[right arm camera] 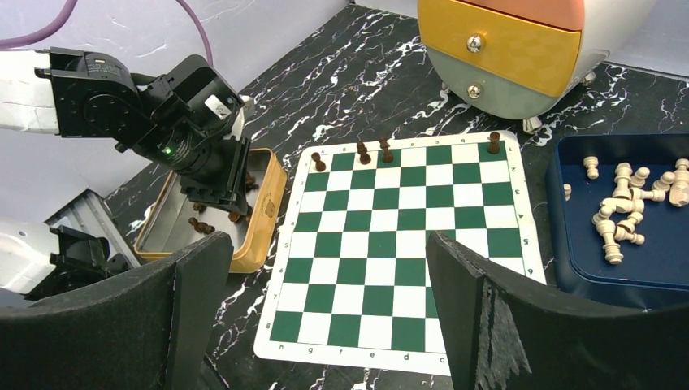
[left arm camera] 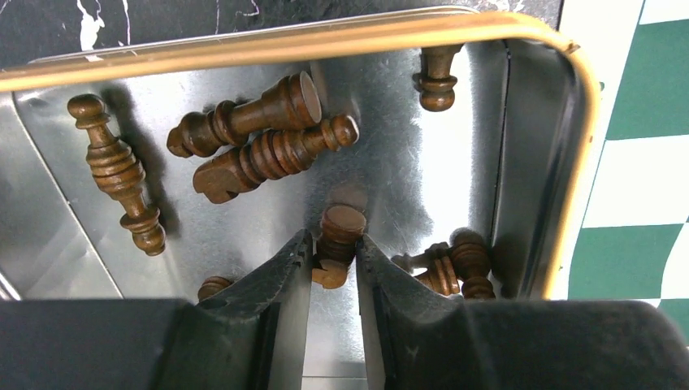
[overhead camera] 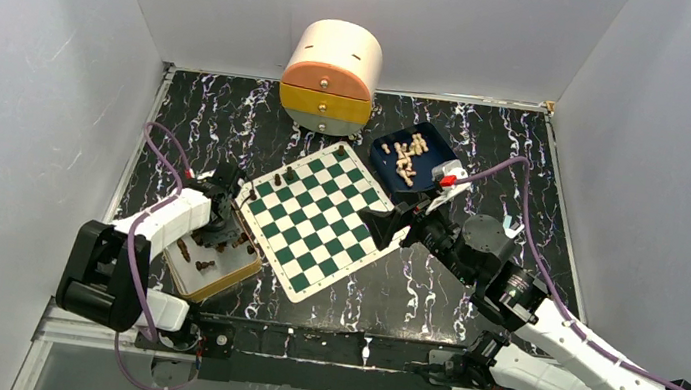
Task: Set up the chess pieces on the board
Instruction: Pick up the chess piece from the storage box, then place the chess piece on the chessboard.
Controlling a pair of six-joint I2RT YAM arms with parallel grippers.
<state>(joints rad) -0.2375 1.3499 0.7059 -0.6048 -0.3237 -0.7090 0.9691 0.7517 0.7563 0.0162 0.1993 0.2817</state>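
Where the left arm reaches: bent down over the tin tray (left arm camera: pixel 325 39) beside the board's left edge, wrist aimed at the tray floor.
Left claw (left arm camera: pixel 333 248): narrowed onto one dark chess piece (left arm camera: pixel 341 227) that lies on the tray floor, with a fingertip touching each side.
Right arm: stretched forward and to the left, held above the right corner of the board (overhead camera: pixel 318 217).
Right claw (right arm camera: pixel 329 248): spread wide, holding nothing.
Hard to see: one piece only peeks out beside the left finger; another piece (left arm camera: pixel 437 77) runs up under the rim.
Tin tray: loose dark pieces (left arm camera: pixel 260 138) lie on their sides, two of them touching.
Board: flat on the worktop (overhead camera: pixel 431 277), with four upright dark pieces (right arm camera: pixel 363 151) along its far row.
Blue tray (right arm camera: pixel 650 272): just beside the board's right edge, holding a heap of pale pieces (right arm camera: pixel 621 219).
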